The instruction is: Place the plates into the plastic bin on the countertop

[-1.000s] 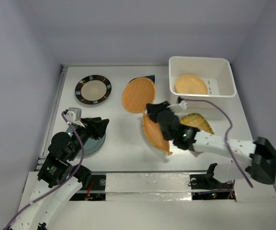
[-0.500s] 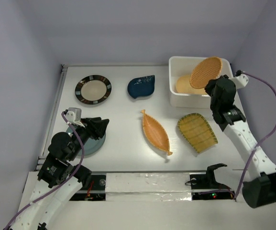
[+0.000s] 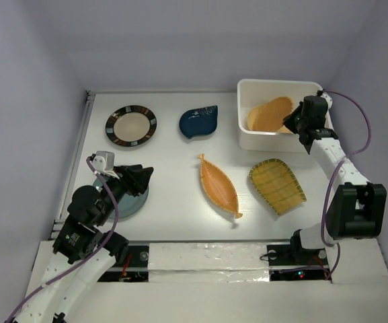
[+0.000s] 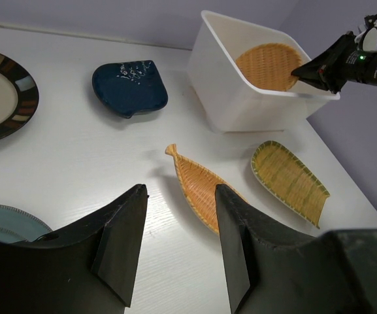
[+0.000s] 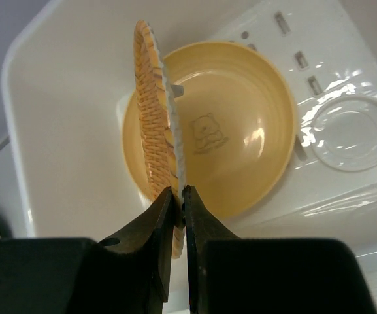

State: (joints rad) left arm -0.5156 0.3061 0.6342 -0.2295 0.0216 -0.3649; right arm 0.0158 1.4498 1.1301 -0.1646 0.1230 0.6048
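Note:
My right gripper [image 3: 293,123] is shut on the rim of the orange woven plate [image 3: 271,113] and holds it tilted inside the white bin [image 3: 247,86]. In the right wrist view the gripper [image 5: 180,196] pinches the woven plate [image 5: 154,131] edge-on over the plain yellow plate [image 5: 240,131] lying in the bin [image 5: 64,98]. My left gripper [image 3: 140,178] is open and empty above the pale teal plate [image 3: 123,202]. On the countertop lie the brown-striped plate [image 3: 131,125], navy leaf plate [image 3: 199,121], orange boat plate [image 3: 219,185] and yellow-green ribbed plate [image 3: 277,185].
Lavender walls close the back and sides. The left wrist view shows the open gripper [image 4: 178,216] over the white top, with the boat plate [image 4: 201,186], ribbed plate [image 4: 289,173], leaf plate [image 4: 129,85] and bin [image 4: 240,98] ahead.
My right arm lifted the woven plate from the middle of the table, swung it right over the bin and lowered it inside. The left arm has not moved.

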